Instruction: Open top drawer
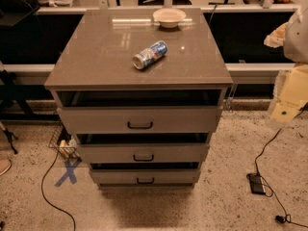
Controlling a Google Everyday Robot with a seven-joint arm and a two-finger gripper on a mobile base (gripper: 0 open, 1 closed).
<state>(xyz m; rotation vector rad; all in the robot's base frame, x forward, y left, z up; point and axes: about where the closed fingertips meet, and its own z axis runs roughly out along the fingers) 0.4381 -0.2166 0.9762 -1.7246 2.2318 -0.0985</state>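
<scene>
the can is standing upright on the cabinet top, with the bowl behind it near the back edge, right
No: the can lies on its side, not upright, as the camera view shows. The bowl is behind it near the back edge of the cabinet top. The gripper is at the right edge of the view, away from the top drawer.
</scene>
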